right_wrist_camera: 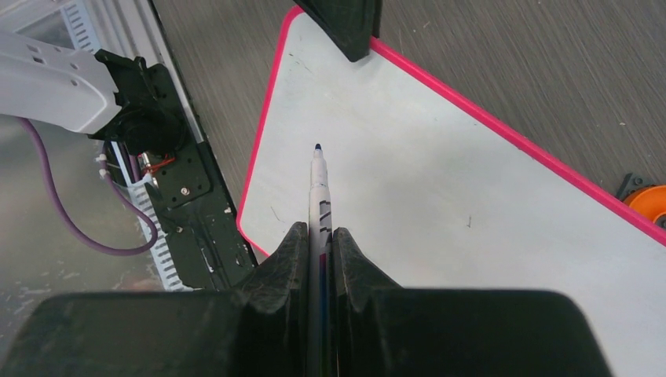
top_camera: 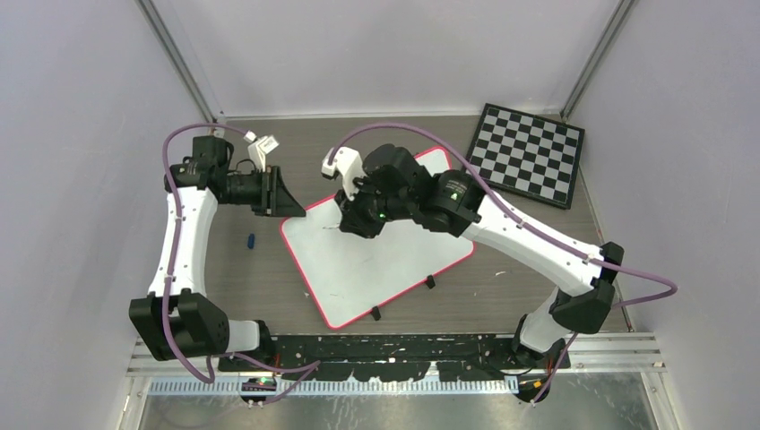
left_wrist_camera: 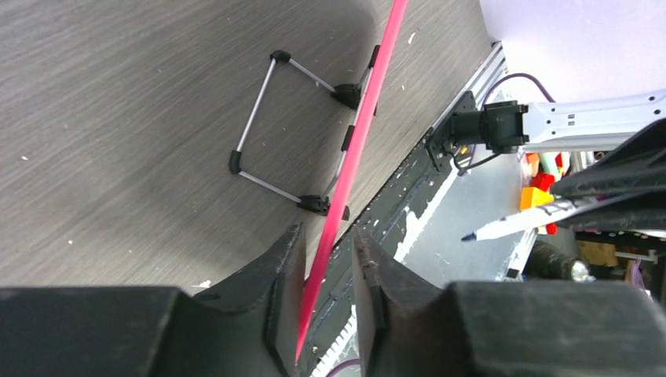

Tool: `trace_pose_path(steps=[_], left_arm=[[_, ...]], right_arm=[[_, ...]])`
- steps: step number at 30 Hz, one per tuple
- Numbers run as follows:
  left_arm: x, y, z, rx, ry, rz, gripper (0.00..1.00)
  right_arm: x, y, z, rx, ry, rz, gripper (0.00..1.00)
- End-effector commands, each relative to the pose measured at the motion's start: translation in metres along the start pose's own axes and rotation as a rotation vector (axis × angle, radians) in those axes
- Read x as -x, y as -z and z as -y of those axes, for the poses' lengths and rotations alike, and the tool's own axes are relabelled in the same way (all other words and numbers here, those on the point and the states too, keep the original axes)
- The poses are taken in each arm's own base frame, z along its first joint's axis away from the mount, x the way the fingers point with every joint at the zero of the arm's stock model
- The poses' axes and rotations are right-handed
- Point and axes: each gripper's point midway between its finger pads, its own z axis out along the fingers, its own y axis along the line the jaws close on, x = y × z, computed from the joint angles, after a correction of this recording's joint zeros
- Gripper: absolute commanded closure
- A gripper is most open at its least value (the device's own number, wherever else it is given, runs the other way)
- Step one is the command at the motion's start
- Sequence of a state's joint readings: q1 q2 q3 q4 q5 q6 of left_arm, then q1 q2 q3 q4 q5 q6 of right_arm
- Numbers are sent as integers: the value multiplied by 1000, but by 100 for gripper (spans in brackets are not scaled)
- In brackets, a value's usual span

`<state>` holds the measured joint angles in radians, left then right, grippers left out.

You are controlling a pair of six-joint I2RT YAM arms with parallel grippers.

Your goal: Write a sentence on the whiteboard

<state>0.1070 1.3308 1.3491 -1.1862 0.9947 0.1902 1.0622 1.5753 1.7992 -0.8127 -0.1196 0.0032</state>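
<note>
The whiteboard (top_camera: pixel 385 260) sits in the middle of the counter (top_camera: pixel 260 296), propped on a wire stand (left_wrist_camera: pixel 255 129), its face bare of writing. It looks thin, stiff and light, with a slick surface, so pen pressure may rock or slide it. The rim near a corner seems the best place to steady it. The left gripper (left_wrist_camera: pixel 323 236) straddles that red-pink rim, jaws narrowly apart; whether they actually pinch it I cannot tell. The right gripper (right_wrist_camera: pixel 314 234) is clamped on a slim marker (right_wrist_camera: pixel 319 184), tip pointing out over the board.

robot lab cell, white panel walls (top_camera: pixel 385 54), checkered board (top_camera: pixel 529 154), aluminium base rail (top_camera: pixel 627 345)
</note>
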Motion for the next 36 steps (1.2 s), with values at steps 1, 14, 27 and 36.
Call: trace_pose_path(steps=[1, 14, 27, 36], left_arm=[[11, 1, 5, -25, -9, 40, 73], [12, 2, 0, -11, -1, 55, 91], [10, 0, -2, -18, 10, 50, 100], [10, 0, -1, -17, 8, 50, 100]], right_arm=[[34, -4, -1, -62, -5, 109, 100], [35, -40, -20, -105, 38, 93, 100], [48, -58, -28, -109, 15, 122, 100], [40, -72, -33, -98, 32, 100, 100]])
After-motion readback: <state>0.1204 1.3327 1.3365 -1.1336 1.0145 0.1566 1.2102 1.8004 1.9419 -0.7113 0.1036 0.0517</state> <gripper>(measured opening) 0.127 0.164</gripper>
